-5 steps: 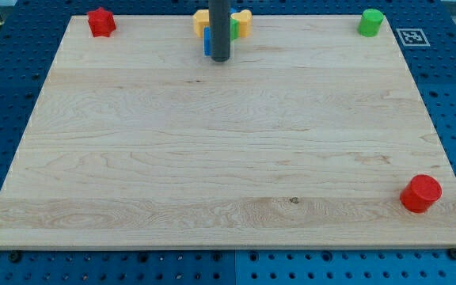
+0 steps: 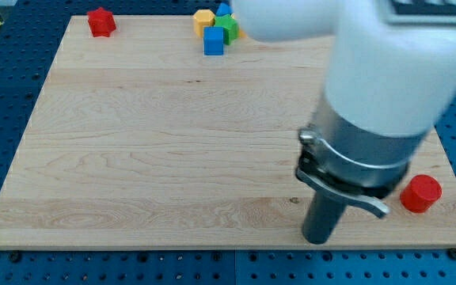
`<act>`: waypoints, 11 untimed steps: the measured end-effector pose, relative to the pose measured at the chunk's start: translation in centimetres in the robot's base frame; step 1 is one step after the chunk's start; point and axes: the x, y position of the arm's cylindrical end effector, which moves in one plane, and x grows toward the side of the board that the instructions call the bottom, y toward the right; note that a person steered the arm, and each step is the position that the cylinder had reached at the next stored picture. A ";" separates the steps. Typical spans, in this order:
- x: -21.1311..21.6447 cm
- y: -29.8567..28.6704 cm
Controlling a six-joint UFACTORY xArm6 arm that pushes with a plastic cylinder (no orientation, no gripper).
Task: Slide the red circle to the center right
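Right of my tip [image 2: 321, 240], apart, red circle [image 2: 421, 193] sits on worktop [image 2: 133, 158], low, needing an upward push; end effector grasps nothing, being a rod.

**Tip moving near the bottom right**

We've got my tip [image 2: 320, 240] on the pale wooden board [image 2: 149, 158], to the view's left of the red circle block [image 2: 421, 193], apart from it. Up top: a red block [image 2: 100, 21], plus a yellow block [image 2: 203, 19], blue cube [image 2: 213, 41] and green block [image 2: 228, 28] bunched together.
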 end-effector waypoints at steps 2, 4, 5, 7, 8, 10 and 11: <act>0.0 13.8; -1.6 13.9; -3.5 13.0; -8.9 12.9; -13.0 12.9; -20.1 12.7; -19.8 12.6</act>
